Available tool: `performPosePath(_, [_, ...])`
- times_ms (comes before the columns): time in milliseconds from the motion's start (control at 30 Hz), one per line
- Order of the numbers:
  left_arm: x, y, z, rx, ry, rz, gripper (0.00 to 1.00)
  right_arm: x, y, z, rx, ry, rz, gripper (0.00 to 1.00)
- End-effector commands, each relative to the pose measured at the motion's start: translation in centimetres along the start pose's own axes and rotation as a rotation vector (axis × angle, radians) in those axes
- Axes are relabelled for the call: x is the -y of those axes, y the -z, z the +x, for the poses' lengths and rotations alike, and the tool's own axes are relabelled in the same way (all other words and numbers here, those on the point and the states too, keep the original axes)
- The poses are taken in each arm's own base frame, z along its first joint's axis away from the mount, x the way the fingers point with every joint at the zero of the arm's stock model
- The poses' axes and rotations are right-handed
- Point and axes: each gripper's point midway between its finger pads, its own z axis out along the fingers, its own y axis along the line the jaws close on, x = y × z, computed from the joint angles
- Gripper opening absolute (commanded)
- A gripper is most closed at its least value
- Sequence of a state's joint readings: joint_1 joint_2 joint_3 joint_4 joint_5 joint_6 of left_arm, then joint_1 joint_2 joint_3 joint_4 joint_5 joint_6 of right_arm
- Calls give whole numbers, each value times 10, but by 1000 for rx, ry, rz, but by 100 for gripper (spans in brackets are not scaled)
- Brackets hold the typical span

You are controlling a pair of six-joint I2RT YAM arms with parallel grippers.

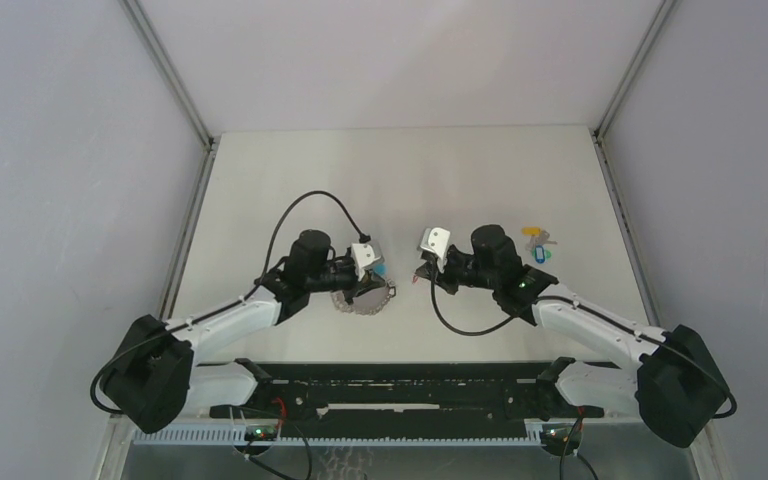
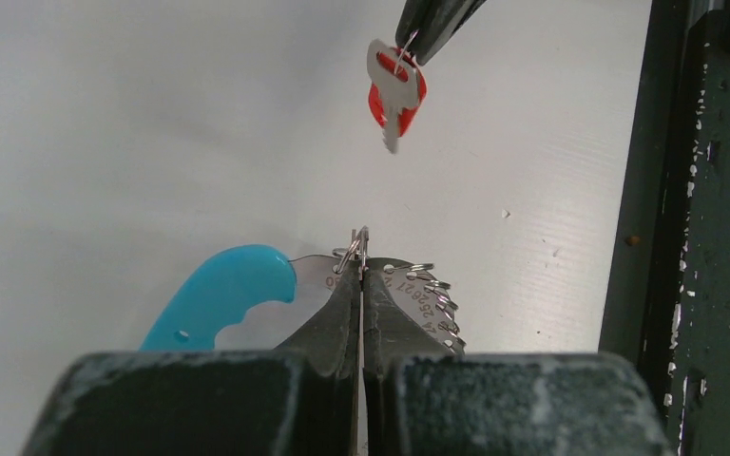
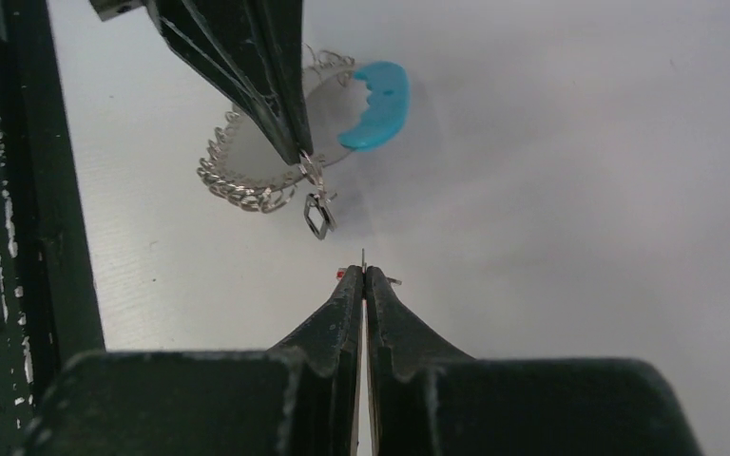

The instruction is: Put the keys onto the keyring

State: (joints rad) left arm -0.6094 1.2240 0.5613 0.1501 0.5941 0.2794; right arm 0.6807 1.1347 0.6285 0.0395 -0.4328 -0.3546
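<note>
The keyring [image 1: 365,299], a silvery chain loop with a blue plastic segment [image 2: 223,291], hangs from my left gripper left of centre. My left gripper [image 1: 375,282] is shut on a small ring [image 2: 358,249] at the keyring's edge. My right gripper [image 1: 419,277] is shut on the red key [image 2: 396,95], which hangs from its tips a short way from the left gripper, apart from the keyring. In the right wrist view the key is edge-on in the shut right gripper [image 3: 364,270], facing the keyring [image 3: 247,190]. The yellow key [image 1: 533,233] and blue key [image 1: 540,255] lie on the table at the right.
A small metal clasp [image 3: 319,215] dangles from the keyring below the left gripper's fingers [image 3: 247,57]. The black rail [image 1: 400,385] at the near edge of the table runs between the arm bases. Metal posts and grey walls enclose the white table [image 1: 410,170].
</note>
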Motion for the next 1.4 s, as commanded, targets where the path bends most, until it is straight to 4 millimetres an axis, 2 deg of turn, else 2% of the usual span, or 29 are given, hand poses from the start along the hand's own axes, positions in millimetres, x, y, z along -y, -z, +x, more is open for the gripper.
performPosePath(0, [2,5,-21,49,-135,-14,0,-15,-1,-34,172,127,-147,0])
performPosePath(67, [4,7,-23,59,-158,-13,0,-23,-1,-36,204,144,-218,0])
performPosePath(300, [12,11,-30,95,-201,0,0,-29,-10,-26,185,161,-274,0])
performPosePath(900, [30,-1,-19,80,-182,114,0,-32,-27,-20,123,259,-215,0])
performPosePath(1367, [29,-2,-19,76,-178,115,0,-37,-27,-16,84,278,-229,0])
